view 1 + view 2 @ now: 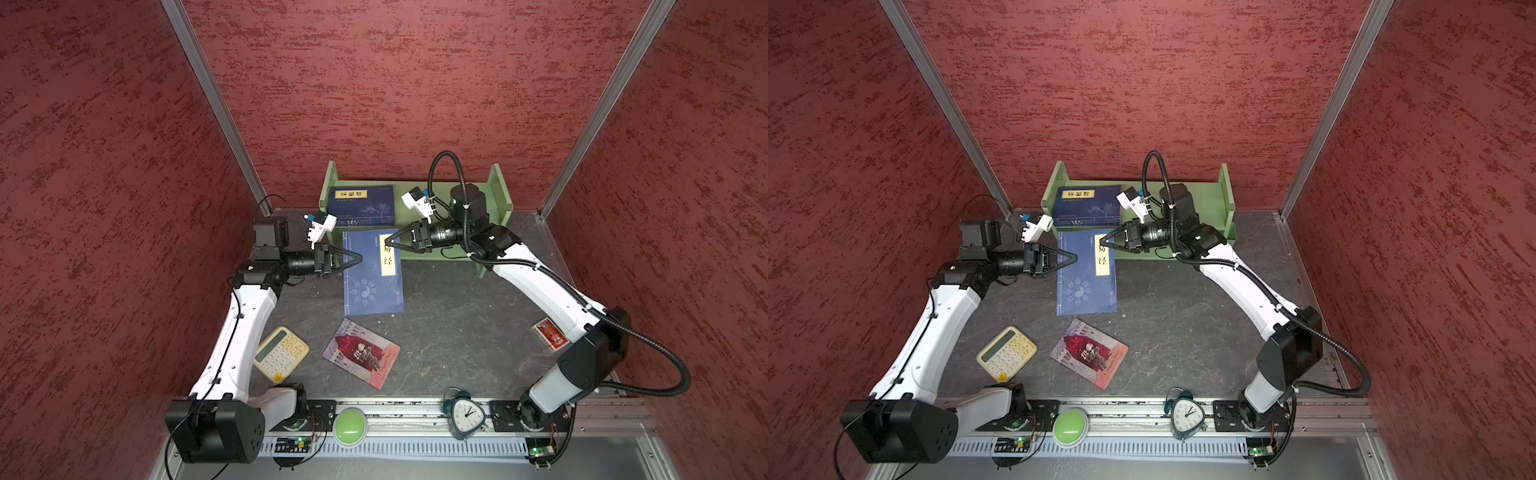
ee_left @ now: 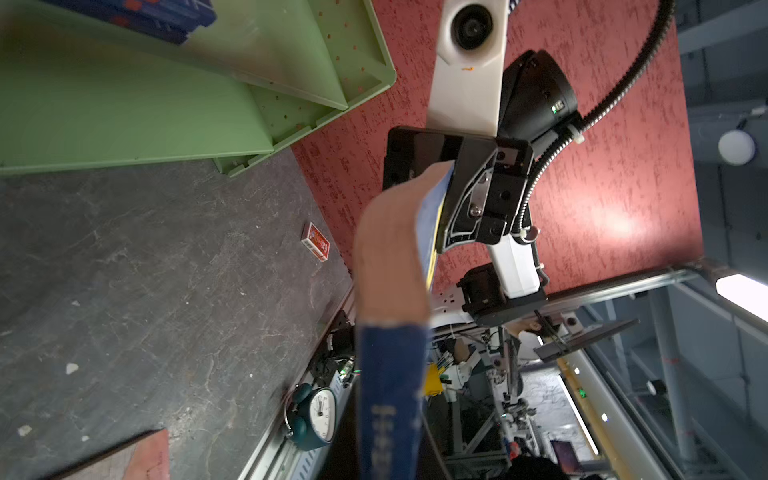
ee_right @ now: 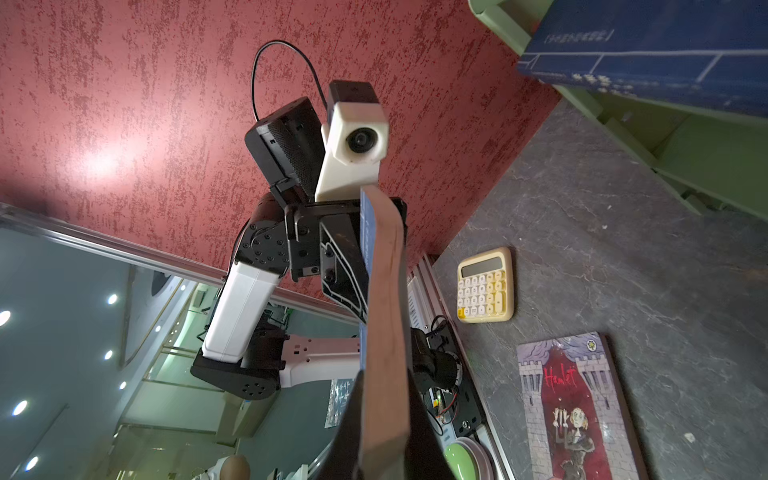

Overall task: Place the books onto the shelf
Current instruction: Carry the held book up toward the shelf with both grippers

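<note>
We find the left gripper (image 1: 358, 258) and right gripper (image 1: 388, 241) each clamped on an opposite edge of one navy book (image 1: 372, 286), held face-up just before the shelf (image 1: 496, 187), apparently so the limp volume stays steady for shelving.

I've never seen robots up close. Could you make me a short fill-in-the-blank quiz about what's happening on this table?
1. Both arms' jaws are shut on the raised book, whose title label is ____.
2. A second navy book already lies on the green ____.
3. The Hamlet book lies flat on the table beside a cream ____.
4. The alarm clock stands nearest the ____ arm's base.
Missing words: yellow; shelf; calculator; right.
</note>
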{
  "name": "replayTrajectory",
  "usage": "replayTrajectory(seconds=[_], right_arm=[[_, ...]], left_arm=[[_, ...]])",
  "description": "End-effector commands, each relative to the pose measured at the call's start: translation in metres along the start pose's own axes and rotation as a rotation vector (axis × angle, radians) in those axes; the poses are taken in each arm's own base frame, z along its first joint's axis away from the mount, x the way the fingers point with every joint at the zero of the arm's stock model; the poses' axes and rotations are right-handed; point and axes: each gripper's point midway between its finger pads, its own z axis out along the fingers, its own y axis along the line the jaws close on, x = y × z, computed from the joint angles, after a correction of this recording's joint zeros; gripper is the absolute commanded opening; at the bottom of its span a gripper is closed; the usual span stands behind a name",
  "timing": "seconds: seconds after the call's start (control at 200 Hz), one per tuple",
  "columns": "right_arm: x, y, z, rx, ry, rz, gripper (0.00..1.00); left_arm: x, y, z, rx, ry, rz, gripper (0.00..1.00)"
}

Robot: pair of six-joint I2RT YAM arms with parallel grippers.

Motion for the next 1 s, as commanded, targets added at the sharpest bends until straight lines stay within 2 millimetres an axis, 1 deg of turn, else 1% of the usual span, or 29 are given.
replayTrajectory(seconds=[0.0, 0.03, 0.085, 0.17, 0.185, 0.2, 0.296, 0.401, 0.416, 0.491, 0.511, 0.516, 0.526, 0.606, 0.701, 0.766, 0.837, 0.902, 0.997], right_arm=[[-0.012, 0.016, -0.003, -0.053, -0.019, -0.055, 0.24], [-0.014, 0.015, -0.003, -0.048, -0.025, -0.055, 0.31], [-0.019, 0.014, -0.005, -0.035, -0.044, -0.055, 0.41], [-0.032, 0.010, -0.013, 0.006, -0.102, -0.054, 0.51], [-0.035, 0.009, -0.015, 0.016, -0.115, -0.056, 0.55], [-0.038, 0.008, -0.017, 0.026, -0.132, -0.058, 0.57], [-0.060, 0.002, -0.043, 0.104, -0.263, -0.057, 0.61], [-0.079, 0.003, -0.077, 0.167, -0.419, -0.062, 0.64], [-0.081, 0.007, -0.082, 0.169, -0.441, -0.068, 0.64], [-0.085, 0.013, -0.100, 0.203, -0.529, -0.084, 0.68], [-0.086, 0.010, -0.102, 0.217, -0.541, -0.086, 0.69], [-0.084, 0.016, -0.104, 0.212, -0.547, -0.097, 0.70], [-0.084, 0.021, -0.107, 0.209, -0.558, -0.106, 0.70], [-0.079, 0.032, -0.116, 0.173, -0.626, -0.108, 0.72], [-0.068, 0.039, -0.118, 0.057, -0.672, -0.071, 0.72], [-0.061, 0.038, -0.112, 0.029, -0.675, -0.052, 0.72], [-0.056, 0.037, -0.100, 0.006, -0.662, -0.032, 0.72], [-0.052, 0.039, -0.084, -0.044, -0.639, -0.010, 0.72], [-0.049, 0.044, -0.059, -0.096, -0.603, 0.013, 0.71]], left_arm=[[-0.003, -0.011, -0.001, 0.015, -0.008, 0.033, 0.00], [-0.004, -0.011, -0.001, 0.014, -0.013, 0.036, 0.00], [-0.007, -0.015, -0.002, 0.012, -0.023, 0.043, 0.00], [-0.016, -0.024, -0.004, 0.004, -0.054, 0.069, 0.00], [-0.018, -0.027, -0.005, 0.004, -0.059, 0.077, 0.00], [-0.021, -0.030, -0.006, 0.004, -0.065, 0.087, 0.00], [-0.044, -0.049, -0.012, -0.018, -0.125, 0.162, 0.00], [-0.081, -0.071, -0.026, -0.080, -0.249, 0.220, 0.00], [-0.087, -0.074, -0.028, -0.090, -0.271, 0.224, 0.00], [-0.113, -0.082, -0.041, -0.150, -0.389, 0.217, 0.00], [-0.120, -0.083, -0.043, -0.161, -0.416, 0.208, 0.00], [-0.121, -0.083, -0.044, -0.164, -0.423, 0.204, 0.00], [-0.124, -0.083, -0.046, -0.170, -0.437, 0.193, 0.00], [-0.143, -0.078, -0.058, -0.206, -0.537, 0.105, 0.00], [-0.155, -0.069, -0.064, -0.210, -0.612, 0.000, 0.00], [-0.159, -0.061, -0.064, -0.192, -0.633, -0.080, 0.00], [-0.161, -0.051, -0.063, -0.182, -0.654, -0.161, 0.00], [-0.163, -0.044, -0.062, -0.165, -0.667, -0.211, 0.00], [-0.167, -0.044, -0.060, -0.135, -0.684, -0.235, 0.00]])
